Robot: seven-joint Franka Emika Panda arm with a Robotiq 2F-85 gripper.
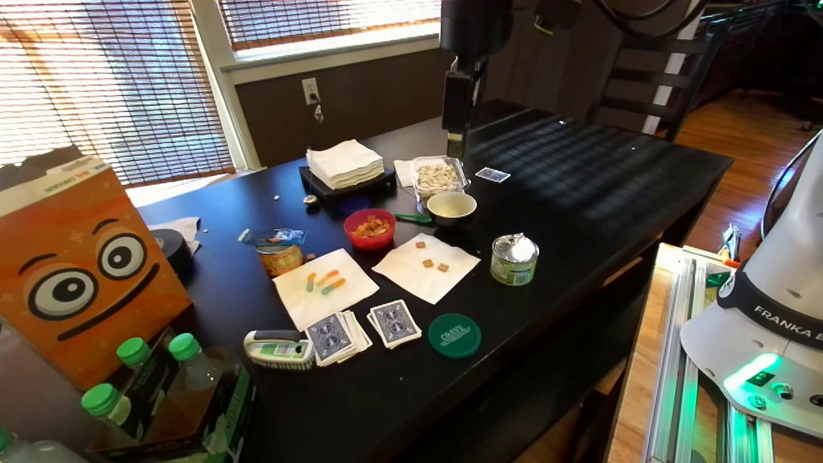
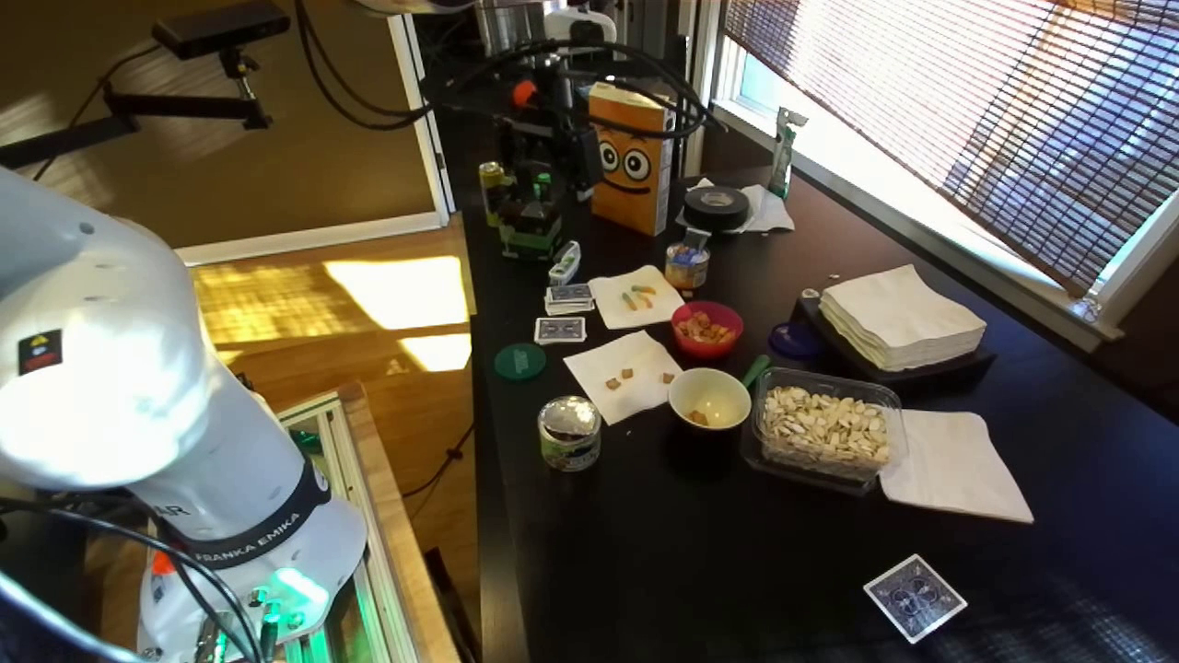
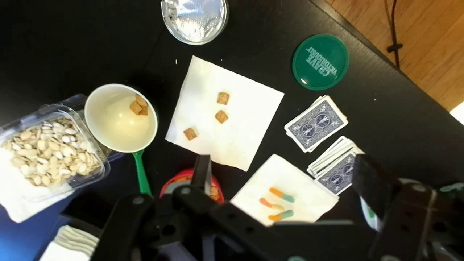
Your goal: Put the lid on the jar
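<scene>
Over the black table (image 2: 645,571) the task looked to be at its very start: no part of the covering was done, and the reach, the grasp, the carry and the setting-on all seemed left to do. The gripper (image 3: 282,173) hung clear above it, its fingers (image 3: 203,170) wide apart and holding nothing. Straight out beyond the finger at the left of the wrist view stood the jar (image 1: 514,260), upright, squat and greenish at the sides, partly cut off by that view's top edge. Its foil top (image 3: 195,20) was crinkled and silvery; whether it was sealed, I could not tell. The lid (image 3: 320,62) lay well apart from the jar, ahead of the gap between the fingers and nearer the line of the right-hand one; it was flat, round and dark green, its pale lettering (image 3: 321,65) face up.
</scene>
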